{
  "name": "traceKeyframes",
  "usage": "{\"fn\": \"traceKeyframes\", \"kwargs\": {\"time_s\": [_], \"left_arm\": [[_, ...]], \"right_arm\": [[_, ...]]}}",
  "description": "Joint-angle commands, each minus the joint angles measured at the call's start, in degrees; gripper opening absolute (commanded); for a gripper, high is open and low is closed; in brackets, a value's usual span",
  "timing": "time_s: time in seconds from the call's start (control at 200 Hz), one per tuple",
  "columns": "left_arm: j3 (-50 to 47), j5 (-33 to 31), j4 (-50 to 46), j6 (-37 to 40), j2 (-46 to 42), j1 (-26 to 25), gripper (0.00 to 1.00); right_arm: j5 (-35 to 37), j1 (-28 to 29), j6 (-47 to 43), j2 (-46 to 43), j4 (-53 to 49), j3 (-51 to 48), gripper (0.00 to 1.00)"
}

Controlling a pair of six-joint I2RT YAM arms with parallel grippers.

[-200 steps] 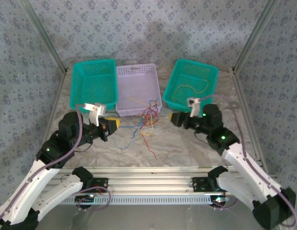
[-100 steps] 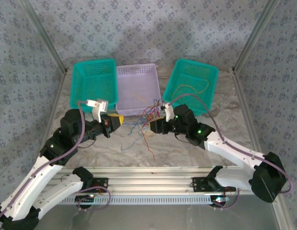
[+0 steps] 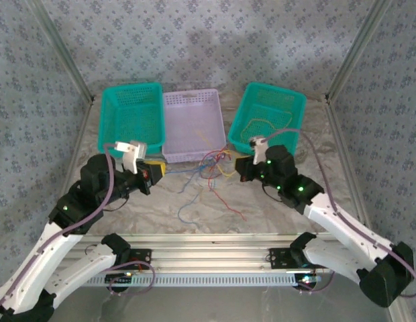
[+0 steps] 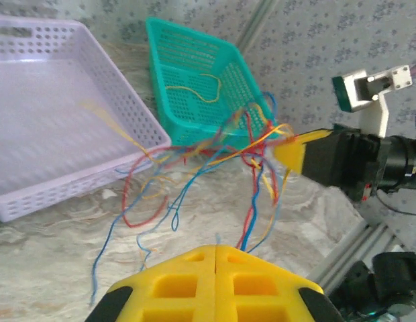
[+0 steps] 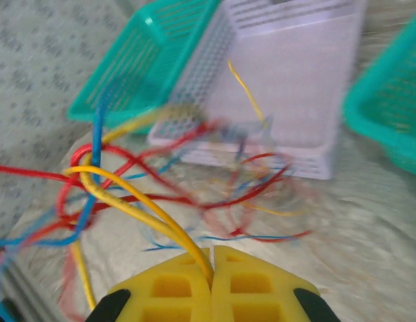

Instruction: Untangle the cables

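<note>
The cables [image 3: 211, 164] are a loose tangle of thin red, blue and yellow wires, hanging from my right gripper in front of the lilac basket [image 3: 192, 94]. My left gripper [image 3: 159, 170] is shut and empty. My right gripper [image 3: 239, 170] is shut on a thick yellow cable [image 5: 134, 204], pinched at the tip [image 5: 213, 251], with red and blue strands looped over it. The right gripper's yellow finger [image 4: 292, 153] shows just behind the knot.
A teal basket [image 3: 131, 87] stands at the back left. Another teal basket [image 3: 275, 88] at the back right holds a single yellow cable [image 3: 262, 123]. Blue [image 3: 186, 208] and red [image 3: 231, 208] cable ends trail on the marble table toward the near edge.
My right gripper reached left into the tangle, shut on the yellow cable and drew back to the right, pulling the bunch along. The left gripper stayed shut and hardly moved.
</note>
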Motion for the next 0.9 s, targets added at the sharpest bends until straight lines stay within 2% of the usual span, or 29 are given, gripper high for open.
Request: {"fn": "traceKeyframes", "kwargs": {"time_s": [0.0, 0.175, 0.245, 0.325, 0.63, 0.75, 0.894], "left_arm": [[5.87, -8.44, -8.34, 5.0, -1.19, 0.55, 0.0], [9.68, -13.64, -11.7, 7.67, -0.3, 0.66, 0.0], [10.46, -14.36, -11.84, 8.52, -0.1, 0.69, 0.0], [12.13, -15.61, -12.84, 10.17, 0.52, 0.75, 0.0], [13.93, -20.19, -13.51, 13.29, 2.5, 0.77, 0.0], [14.09, -22.1, -13.36, 13.91, 3.49, 0.93, 0.0], [15.42, -27.08, -13.71, 15.03, 3.62, 1.26, 0.0]], "right_arm": [[2.81, -8.43, 3.27, -2.48, -10.02, -2.71, 0.0], [1.41, -14.9, 4.16, -5.25, -14.27, -4.18, 0.0], [2.64, -16.53, 4.22, -6.5, -16.07, -4.31, 0.0], [7.38, -18.61, 5.69, -7.7, -19.8, -3.89, 0.0], [6.94, -31.3, 9.62, -15.94, -22.76, -5.57, 0.0], [4.52, -33.18, 8.88, -16.17, -23.75, -3.75, 0.0], [6.84, -34.08, 9.27, -18.0, -26.17, -3.2, 0.0]]}}
